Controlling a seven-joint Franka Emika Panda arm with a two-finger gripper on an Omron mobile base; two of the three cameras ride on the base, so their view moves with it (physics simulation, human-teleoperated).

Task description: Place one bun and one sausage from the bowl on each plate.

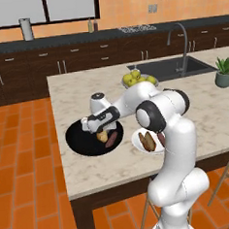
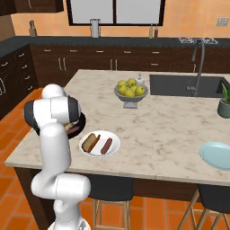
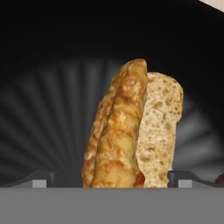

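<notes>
Bun (image 3: pixel 133 131) between open tool (image 3: pixel 111 178) tips

The bun (image 3: pixel 131 131) has a rough, crusty golden surface and a porous pale crumb. Under it, the bowl (image 3: pixel 48 113) is black, matt, with fine ribs. The counter (image 1: pixel 82 172) looks like polished marble.

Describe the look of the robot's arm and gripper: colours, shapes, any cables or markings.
The arm is built of glossy white rounded segments, thick and tubular, joined by dark grey to black circular joint caps. The gripper is a white block with dark panels; in the hand view its small fingertips look grey and squared. No cables or markings can be made out.
</notes>
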